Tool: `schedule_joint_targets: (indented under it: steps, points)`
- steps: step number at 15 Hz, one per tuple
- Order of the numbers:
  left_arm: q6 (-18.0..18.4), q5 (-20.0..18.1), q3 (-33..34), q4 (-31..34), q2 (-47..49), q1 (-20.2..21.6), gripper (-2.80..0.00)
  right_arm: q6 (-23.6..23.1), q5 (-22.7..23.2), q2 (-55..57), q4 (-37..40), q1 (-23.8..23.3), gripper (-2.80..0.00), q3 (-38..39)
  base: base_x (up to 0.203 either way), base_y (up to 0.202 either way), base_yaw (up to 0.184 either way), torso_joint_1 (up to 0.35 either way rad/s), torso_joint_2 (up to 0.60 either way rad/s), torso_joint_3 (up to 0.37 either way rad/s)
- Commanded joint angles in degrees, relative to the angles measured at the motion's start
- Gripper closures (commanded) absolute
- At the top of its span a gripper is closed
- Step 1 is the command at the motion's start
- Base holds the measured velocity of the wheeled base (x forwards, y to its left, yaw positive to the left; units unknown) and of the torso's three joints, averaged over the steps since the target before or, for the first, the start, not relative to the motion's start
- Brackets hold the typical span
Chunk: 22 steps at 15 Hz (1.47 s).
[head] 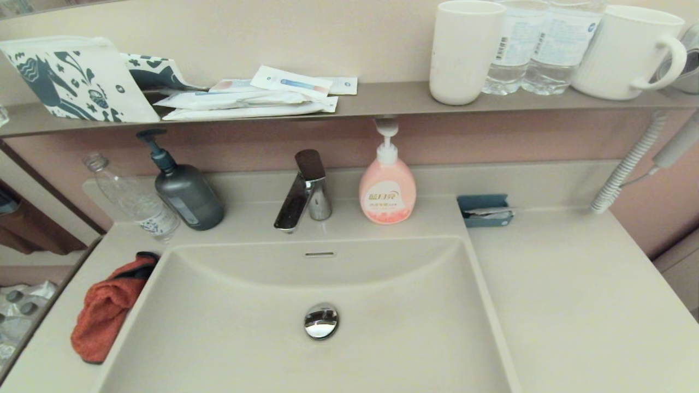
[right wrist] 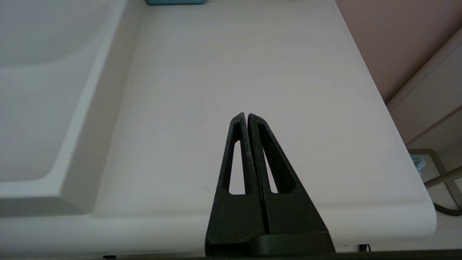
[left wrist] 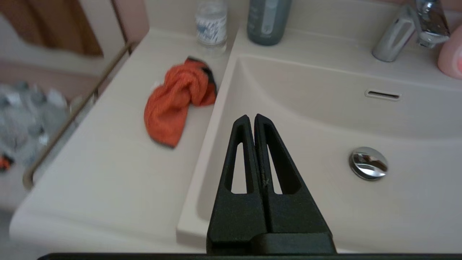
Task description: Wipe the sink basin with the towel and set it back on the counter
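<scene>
The orange-red towel (head: 109,308) lies crumpled on the tabletop (head: 573,295), on the strip just beside the left rim of the sink basin (head: 393,338), its dark trim showing at the end nearer the wall. Nothing holds it. The basin has a chrome drain plug (head: 321,321) near its middle and a small overflow slot (head: 319,254) in the back wall.

The left pincer (left wrist: 251,117) hangs above the front left part of the basin, apart from the towel, with its two black fingers pressed together and nothing between them. The right pincer (right wrist: 246,115) hangs above the bare tabletop on the far side of the basin from the towel, also pressed together on nothing. Neither arm shows in the head view.

Behind the basin stands a chrome faucet (head: 303,194). On the towel's side of the faucet are a grey pump bottle (head: 185,191) and a clear plastic bottle (head: 134,199); on the other side are a pink soap bottle (head: 387,188) and a small blue-grey holder (head: 485,210). The wall shelf (head: 377,101) above carries a patterned pouch (head: 71,76), some sachets (head: 256,95), a white cup (head: 464,49), two water bottles (head: 540,43) and a white mug (head: 628,52).
</scene>
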<state>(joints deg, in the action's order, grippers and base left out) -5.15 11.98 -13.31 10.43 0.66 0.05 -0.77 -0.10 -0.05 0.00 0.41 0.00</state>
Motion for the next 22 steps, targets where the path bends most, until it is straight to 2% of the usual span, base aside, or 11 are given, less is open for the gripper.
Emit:
schedule_joint_targets:
  steps: [1,2,4,8,11,14,16,22]
  points:
    - [2.4,-0.4,3.9,-4.2,-0.7,0.0,0.00,0.0,0.0,0.0,0.0,0.0,0.00,0.0,0.000,0.000,0.000,0.000,0.00,0.000]
    - [4.9,-1.2,6.3,-7.6,-0.7,0.0,0.00,0.0,0.0,0.0,0.0,0.0,0.00,0.0,0.000,0.000,0.000,0.000,0.00,0.000]
    - [7.8,-3.6,8.9,-9.8,-0.7,0.0,0.00,0.0,0.0,0.0,0.0,0.0,0.00,0.0,0.000,0.000,0.000,0.000,0.00,0.000]
    - [8.5,-6.4,10.4,-9.8,-0.7,0.0,0.00,0.0,0.0,0.0,0.0,0.0,0.00,0.0,0.000,0.000,0.000,0.000,0.00,0.000]
    - [11.5,-9.8,11.5,-10.0,-0.7,0.0,0.00,0.0,0.0,0.0,0.0,0.0,0.00,0.0,0.000,0.000,0.000,0.000,0.00,0.000]
    - [12.1,-12.0,11.8,-9.4,-0.7,0.0,0.00,0.0,0.0,0.0,0.0,0.0,0.00,0.0,0.000,0.000,0.000,0.000,0.00,0.000]
    - [13.9,-14.5,12.7,-8.8,-0.7,0.0,0.00,0.0,0.0,0.0,0.0,0.0,0.00,0.0,0.000,0.000,0.000,0.000,0.00,0.000]
    - [11.1,-14.5,12.7,-8.6,-0.7,0.0,0.00,0.0,0.0,0.0,0.0,0.0,0.00,0.0,0.000,0.000,0.000,0.000,0.00,0.000]
